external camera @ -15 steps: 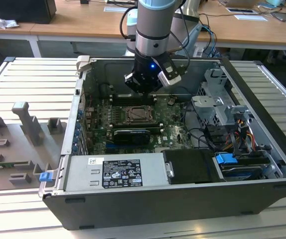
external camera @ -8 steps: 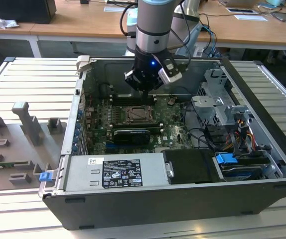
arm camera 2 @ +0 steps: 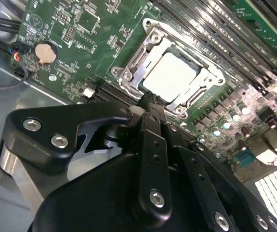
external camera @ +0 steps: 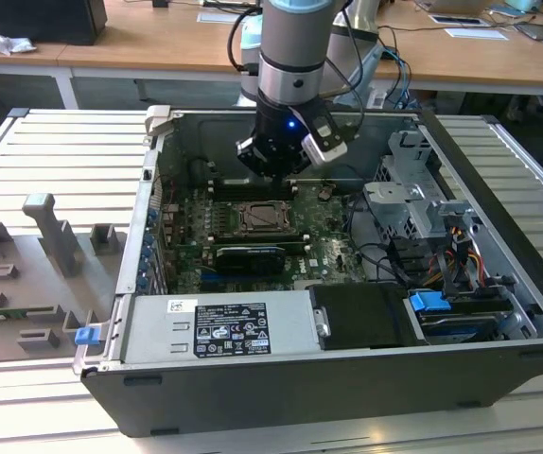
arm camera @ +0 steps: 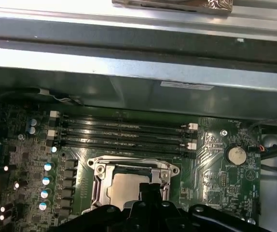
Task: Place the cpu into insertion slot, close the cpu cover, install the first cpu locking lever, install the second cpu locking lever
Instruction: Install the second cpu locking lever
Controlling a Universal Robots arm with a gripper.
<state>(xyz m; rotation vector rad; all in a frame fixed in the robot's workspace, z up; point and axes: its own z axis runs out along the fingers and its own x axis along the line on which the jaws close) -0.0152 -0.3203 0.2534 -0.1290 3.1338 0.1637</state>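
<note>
- Exterior view: one arm, gripper (external camera: 273,168) hanging inside the open PC case (external camera: 499,284), just above the insertion slot (external camera: 262,218) on the motherboard (external camera: 328,251). One long black card (external camera: 248,256) sits just in front of the socket. Case rests on a slatted desk (external camera: 54,161). Jaw state: cannot tell here.
- Second wrist view: one cpu (arm camera 2: 170,76), pale metal face up, seated flat in the insertion slot (arm camera 2: 129,72). The cpu cover (arm camera 2: 196,94) looks down, framing the chip. Jaws look pinched together just beside the socket's edge, nothing visibly held. One coin cell (arm camera 2: 46,52) well apart.
- First wrist view: same cpu (arm camera: 126,188) in the socket, cpu cover (arm camera: 131,167) frame around it, gripper (arm camera: 150,193) tips over its near edge. Four memory slots (arm camera: 124,135) behind.
- Handling, my read: cpu is light, rigid, slick-faced, with fragile contacts beneath; take it by the edges only. Cover is thin stiff plate; push on the frame, never the chip.
</note>
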